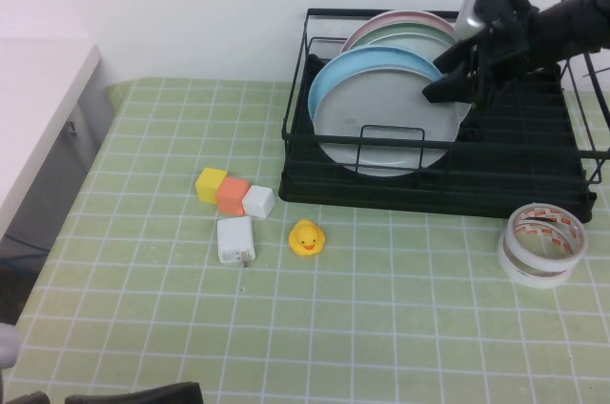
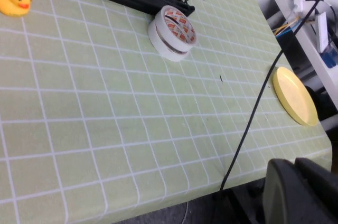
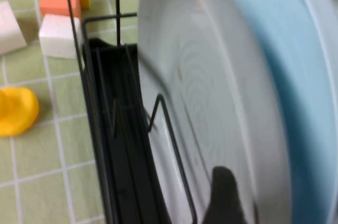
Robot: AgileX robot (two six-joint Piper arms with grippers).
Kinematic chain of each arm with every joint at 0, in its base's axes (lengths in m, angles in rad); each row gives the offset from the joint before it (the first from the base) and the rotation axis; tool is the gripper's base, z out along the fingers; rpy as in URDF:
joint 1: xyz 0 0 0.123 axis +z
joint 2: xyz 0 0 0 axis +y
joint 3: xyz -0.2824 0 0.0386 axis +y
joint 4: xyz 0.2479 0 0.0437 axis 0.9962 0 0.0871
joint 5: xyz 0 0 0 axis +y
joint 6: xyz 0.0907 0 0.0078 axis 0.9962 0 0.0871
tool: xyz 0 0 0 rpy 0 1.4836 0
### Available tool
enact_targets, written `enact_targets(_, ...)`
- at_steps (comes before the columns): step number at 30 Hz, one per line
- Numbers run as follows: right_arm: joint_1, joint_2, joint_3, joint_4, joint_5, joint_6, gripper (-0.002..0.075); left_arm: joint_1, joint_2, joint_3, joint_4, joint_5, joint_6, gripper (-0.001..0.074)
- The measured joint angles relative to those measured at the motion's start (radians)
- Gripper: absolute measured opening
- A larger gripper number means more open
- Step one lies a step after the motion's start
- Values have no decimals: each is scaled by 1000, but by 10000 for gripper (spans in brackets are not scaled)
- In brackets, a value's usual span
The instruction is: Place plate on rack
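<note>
Right gripper (image 1: 456, 80): I see it over the right part of the rack, at the right edge of the grey plate; its black fingers are spread apart and nothing is clamped between them.
Left gripper (image 2: 296, 192): high above the near edge of the table, fingers closed, nothing in them.
Grey plate (image 1: 381, 123): standing on edge in the rack, frontmost of the stack, leaning back on the blue plate (image 1: 357, 66).
Other plates: a green plate (image 1: 410, 37) and a pink plate (image 1: 396, 19) stand behind the blue one.
Rack (image 1: 315, 180): black wire, far right on the table.
Table items: tape rolls (image 1: 541, 244) near the rack's right corner; yellow duck (image 1: 306, 238), white charger (image 1: 234, 239) and three blocks (image 1: 233, 194) to the near left of it.
</note>
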Motion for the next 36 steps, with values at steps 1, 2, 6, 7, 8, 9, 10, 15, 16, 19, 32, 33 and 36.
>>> enact_targets(1,0,-11,0,-4,3,12,455,0,0,0,0,2,0,-1)
enact_targets(2,0,-21,0,-9,5,22,461,0,0,0,4,4,0,-1)
enact_targets(6,0,-100,-21,-59,18,100,457,0,0,-4,57,4,2,-1)
enact_targets(7,0,-125,-33,-79,27,134,447,0,0,-11,83,5,2,-1)
enact_targets(8,0,-148,-43,-97,36,174,433,0,0,-22,116,9,2,-1)
enact_targets(9,0,-177,-54,-124,52,219,413,0,0,-33,155,11,-9,-1)
enact_targets(10,0,-206,-66,-154,75,268,387,0,0,-49,204,17,-25,-1)
enact_targets(15,0,-356,-91,-311,214,469,200,0,-17,-105,518,81,-255,-1)
enact_targets(16,-2,-387,-91,-319,229,501,149,0,-32,-107,586,101,-316,-1)
enact_targets(19,-26,-487,-68,-285,239,585,45,0,-109,-107,744,138,-441,-1)
enact_targets(32,-56,-1009,477,-57,172,498,3,0,-441,-66,1041,121,-668,-1)
enact_targets(33,-56,-1068,549,-42,135,472,3,0,-441,-55,1046,121,-676,-1)
enact_targets(36,-56,-1250,750,10,40,382,3,0,-443,-26,1049,132,-688,-1)
